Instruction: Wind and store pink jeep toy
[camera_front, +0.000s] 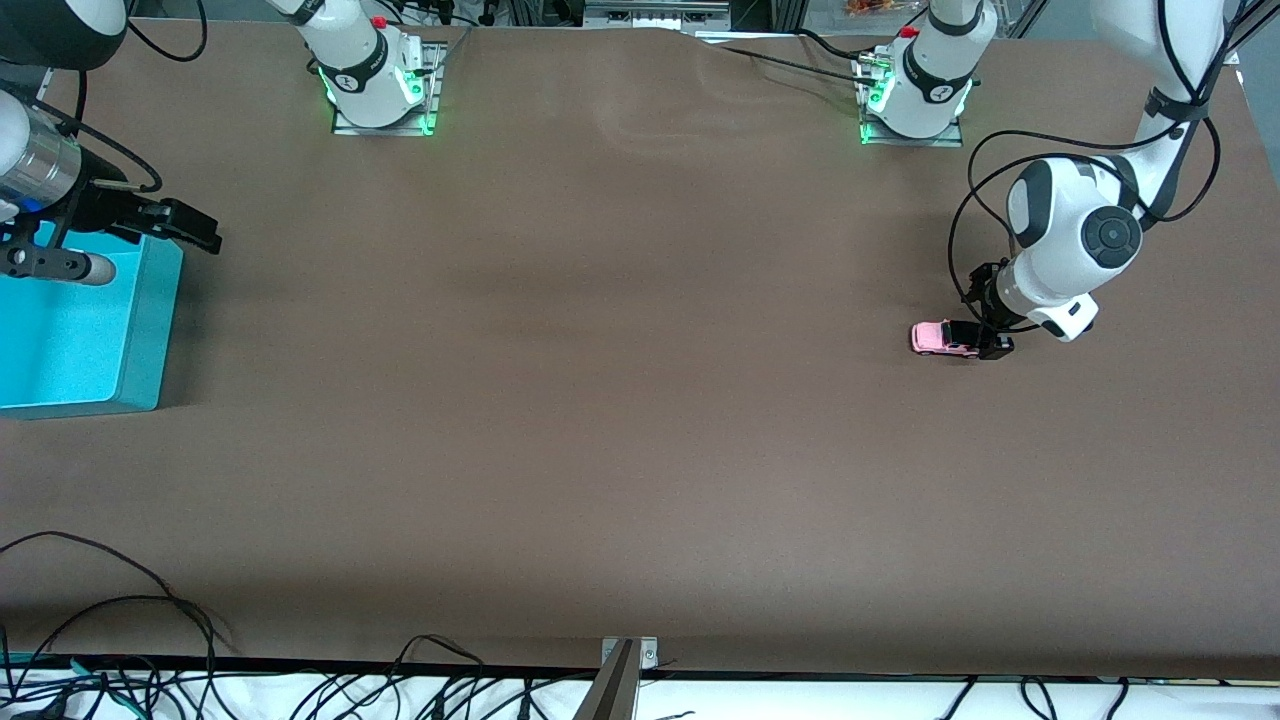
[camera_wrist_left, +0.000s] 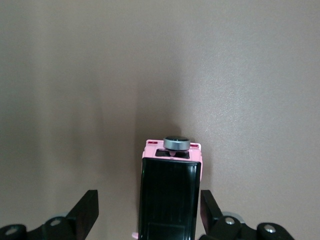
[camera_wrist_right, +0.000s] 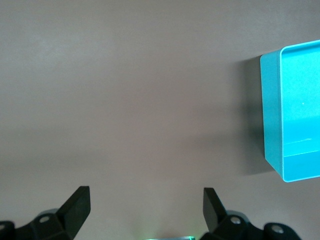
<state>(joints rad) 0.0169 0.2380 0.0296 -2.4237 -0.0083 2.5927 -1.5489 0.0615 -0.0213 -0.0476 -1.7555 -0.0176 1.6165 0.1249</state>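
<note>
Brown matting covers the whole table (camera_front: 600, 400), bare but for one toy and one bin. At the left arm's end of it the left gripper (camera_front: 985, 335) is down at table height with its fingers spread, one finger (camera_wrist_left: 85, 210) to each side of the pink jeep toy (camera_front: 942, 338). In the left wrist view a gap of matting shows between the toy and one finger, while the other finger sits close against the toy's side; whether it touches cannot be told. The jeep stands on its wheels on the matting, its pale pink body showing at one end and its glossy black roof (camera_wrist_left: 167, 197) lying between the fingers. A small round grey knob (camera_wrist_left: 176, 143) rises at the pink end of the toy, past the edge of the roof. In the front view the pink end points toward the right arm's end of the table and the dark end is under the gripper.

Well apart from all this, at the right arm's end of the table, the right gripper (camera_front: 185, 228) hangs in the air over the edge of a turquoise bin (camera_front: 130, 330), fingers spread with nothing between them. In the right wrist view both fingers frame bare matting, and the bin's open corner shows off to one side. The bin sits flat on the matting and its pale blue floor holds nothing that can be seen.
</note>
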